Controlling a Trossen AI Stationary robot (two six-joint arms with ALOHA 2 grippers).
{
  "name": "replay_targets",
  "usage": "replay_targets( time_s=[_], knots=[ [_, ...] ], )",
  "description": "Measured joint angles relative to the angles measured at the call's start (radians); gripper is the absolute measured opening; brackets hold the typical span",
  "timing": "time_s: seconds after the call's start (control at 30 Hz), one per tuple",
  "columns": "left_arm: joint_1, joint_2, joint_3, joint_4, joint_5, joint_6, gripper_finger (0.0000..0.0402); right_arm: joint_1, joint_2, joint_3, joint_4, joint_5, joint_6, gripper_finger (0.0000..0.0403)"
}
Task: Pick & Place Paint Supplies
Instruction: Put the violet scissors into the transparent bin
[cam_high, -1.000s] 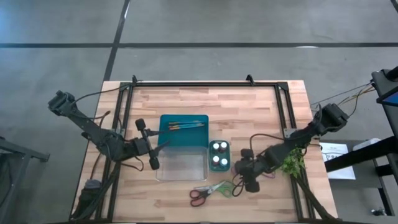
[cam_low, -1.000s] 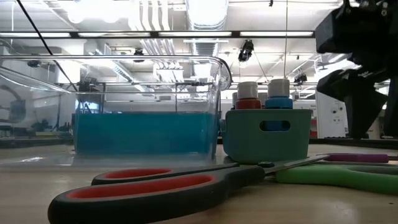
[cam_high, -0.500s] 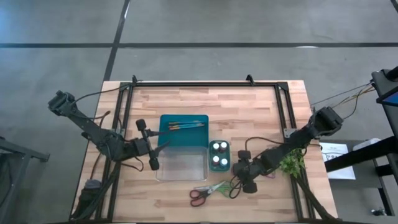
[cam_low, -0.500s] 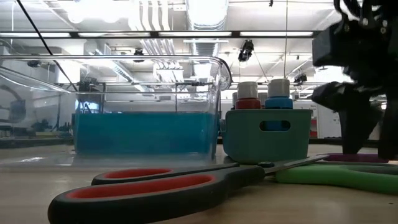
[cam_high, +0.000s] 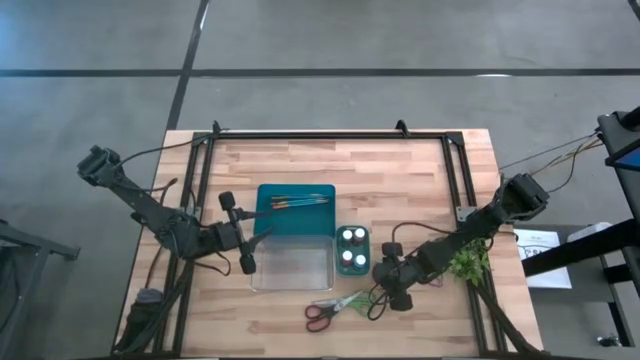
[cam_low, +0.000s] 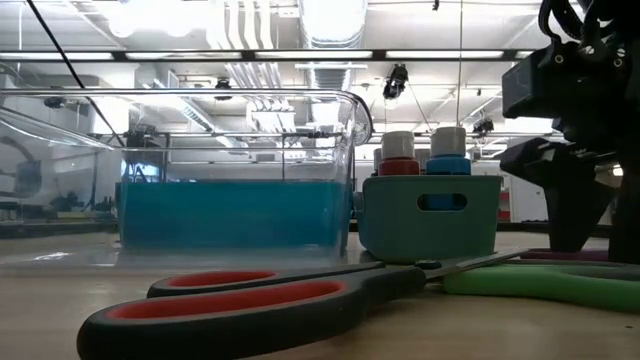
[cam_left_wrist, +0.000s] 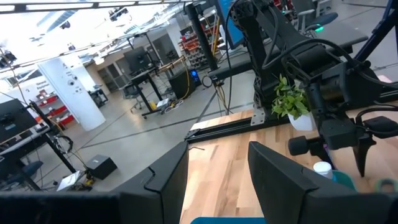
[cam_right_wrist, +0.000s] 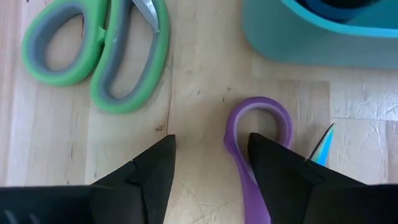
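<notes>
The right gripper (cam_right_wrist: 208, 168) hangs low over the front right part of the desk (cam_high: 400, 180), just in front of the small teal caddy (cam_high: 351, 250) that holds the white-capped paint bottles (cam_high: 352, 237), and its fingers stand apart with nothing between them. In the right wrist view the purple scissors (cam_right_wrist: 255, 143) lie right under it: one purple handle loop rests flat on the wood just ahead of one dark finger (cam_right_wrist: 283, 171), and the rest runs back beneath that finger, so the long axis follows the line of the finger rather than crossing the gap. A glint of blade shows to the side of the same finger. As I judge it, the purple scissors sit off-centre toward that finger, and the jaws need a small sideways shift, perhaps a turn of the wrist, to straddle the handle. The green scissors (cam_high: 335, 308) lie just beside, their green loops in the wrist view a little way off on the other finger's side and the red scissors' handles pointing toward the desk's front edge, near the clear bin (cam_high: 292, 265). The left gripper (cam_high: 262, 234) waits at the left edge of the teal tray (cam_high: 268, 212) where the brushes (cam_high: 300, 201) lie, fingers apart and empty, well apart from all the scissors; the right arm is clearly the nearer one for this pick
</notes>
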Motion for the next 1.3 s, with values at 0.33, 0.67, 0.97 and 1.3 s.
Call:
replay_targets(
  time_s=[0.33, 0.67, 0.97, 1.3],
  knots=[
    [0.000, 0.000, 0.000, 0.000, 0.000, -0.001, 0.0173, 0.000, -0.001, 0.000, -0.024, 0.017, -0.006, 0.0069],
    [0.000, 0.000, 0.000, -0.001, 0.002, -0.001, 0.0173, 0.000, -0.003, 0.000, -0.028, 0.018, -0.013, 0.0016],
    [-0.001, 0.000, -0.001, -0.001, 0.003, -0.002, 0.0173, 0.011, -0.055, -0.006, -0.043, 0.018, -0.014, 0.0010],
    [-0.001, 0.000, -0.003, -0.001, 0.007, -0.004, 0.0173, 0.023, -0.150, -0.004, -0.046, 0.050, -0.003, 0.0009]
  ],
)
